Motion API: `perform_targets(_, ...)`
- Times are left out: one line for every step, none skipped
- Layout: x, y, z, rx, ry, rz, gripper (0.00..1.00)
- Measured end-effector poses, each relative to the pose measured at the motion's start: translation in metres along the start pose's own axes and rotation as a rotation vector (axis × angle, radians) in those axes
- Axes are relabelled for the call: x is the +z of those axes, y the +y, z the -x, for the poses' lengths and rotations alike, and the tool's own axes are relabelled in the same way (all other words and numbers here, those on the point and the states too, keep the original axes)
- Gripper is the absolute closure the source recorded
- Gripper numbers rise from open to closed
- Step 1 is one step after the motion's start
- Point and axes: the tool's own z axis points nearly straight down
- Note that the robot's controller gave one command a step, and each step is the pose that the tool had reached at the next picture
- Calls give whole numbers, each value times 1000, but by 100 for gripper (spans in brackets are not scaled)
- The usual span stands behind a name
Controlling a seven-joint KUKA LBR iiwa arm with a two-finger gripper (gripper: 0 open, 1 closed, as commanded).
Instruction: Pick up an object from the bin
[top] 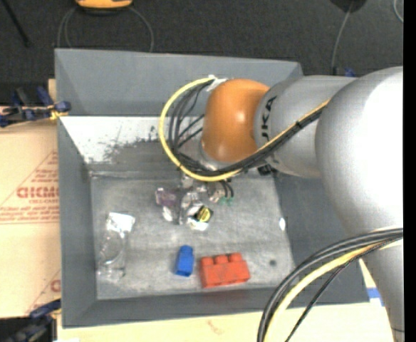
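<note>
The orange cover (229, 123) on the wrist and the looped cables (171, 130) hide most of the gripper (206, 194) from us. Right at it lies a small heap (183, 204) too tangled for us to name: a greyish purple piece (167, 198), a yellow and black bit (202, 214), a green speck (229, 200) towards the arm. A white scrap (282, 224) further off on that side is too small to tell. Well apart from the gripper, away from the arm, a clear plastic thing (115, 242) has edges we can hardly trace. The arm (350, 148) covers the bin's (76, 212) wall behind the gripper and runs out of view
</note>
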Motion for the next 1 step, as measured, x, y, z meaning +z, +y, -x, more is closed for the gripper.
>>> perform_targets(-175,12,-9,-163,11,0,100)
